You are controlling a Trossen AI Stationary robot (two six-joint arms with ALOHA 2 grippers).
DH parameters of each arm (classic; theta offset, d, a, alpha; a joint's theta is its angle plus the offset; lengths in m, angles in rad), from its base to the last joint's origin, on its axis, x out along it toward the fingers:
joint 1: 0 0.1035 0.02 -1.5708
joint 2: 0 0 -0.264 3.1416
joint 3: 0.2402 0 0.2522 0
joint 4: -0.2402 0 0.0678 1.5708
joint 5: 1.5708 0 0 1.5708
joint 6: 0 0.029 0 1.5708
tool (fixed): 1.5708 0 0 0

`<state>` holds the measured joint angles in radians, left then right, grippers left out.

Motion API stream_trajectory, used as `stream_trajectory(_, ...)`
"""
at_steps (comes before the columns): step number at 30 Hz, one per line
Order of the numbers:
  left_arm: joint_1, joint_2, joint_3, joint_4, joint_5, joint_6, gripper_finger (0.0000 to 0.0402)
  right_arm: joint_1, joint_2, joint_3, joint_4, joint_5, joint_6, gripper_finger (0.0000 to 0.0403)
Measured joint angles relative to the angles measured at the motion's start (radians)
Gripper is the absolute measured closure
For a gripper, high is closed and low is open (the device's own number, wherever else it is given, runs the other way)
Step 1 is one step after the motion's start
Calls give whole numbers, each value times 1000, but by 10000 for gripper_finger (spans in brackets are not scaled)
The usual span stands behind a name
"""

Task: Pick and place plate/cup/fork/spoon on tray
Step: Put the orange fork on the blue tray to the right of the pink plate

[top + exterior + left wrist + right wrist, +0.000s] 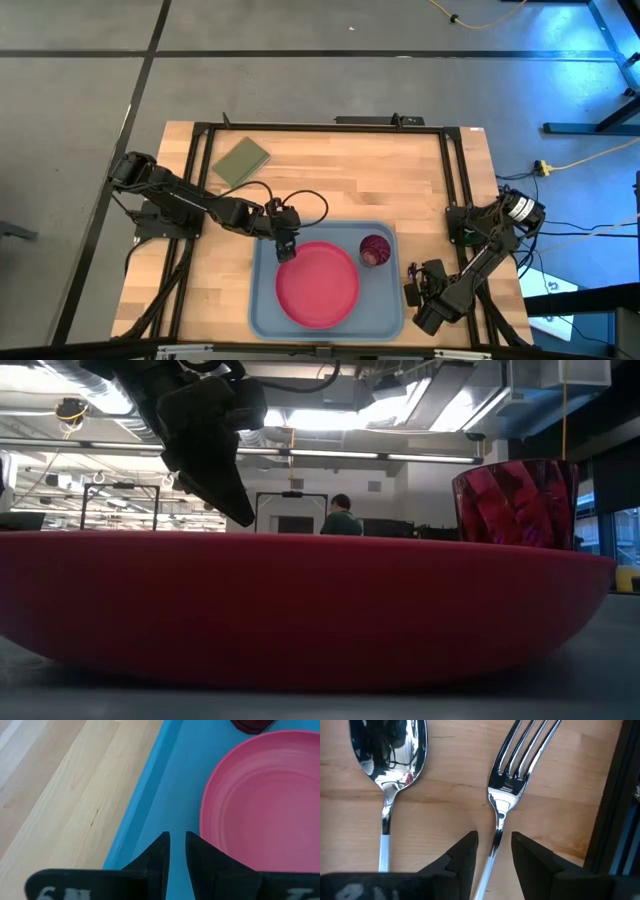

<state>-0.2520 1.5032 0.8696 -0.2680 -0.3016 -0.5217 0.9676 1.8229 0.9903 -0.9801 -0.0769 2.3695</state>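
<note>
The only marks are pale, cut-off characters on the dark body of the left gripper [177, 851], behind its jaws, and a similar pale smudge on the right gripper [494, 851]; neither can be read.

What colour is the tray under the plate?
Light blue tray; the left wrist view shows it best.

Four views, one counter [330, 170]
High looks straight down; low sits against the plate [300, 610], which high and left wrist share; right wrist hugs fork [507, 785].
</note>
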Motion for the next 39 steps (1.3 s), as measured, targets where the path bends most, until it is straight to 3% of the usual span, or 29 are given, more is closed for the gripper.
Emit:
stream_trajectory(9, 0, 0, 0, 0, 0, -1, 347, -2, 1, -1, 15, 3, -1, 275)
stream_trajectory(29, 0, 0, 0, 0, 0, -1, 347, -11, 5, 21, 44, 65, -19, 330)
stream_trajectory(39, 0, 0, 0, 0, 0, -1, 347, -21, -27, 20, 38, 61, -19, 332)
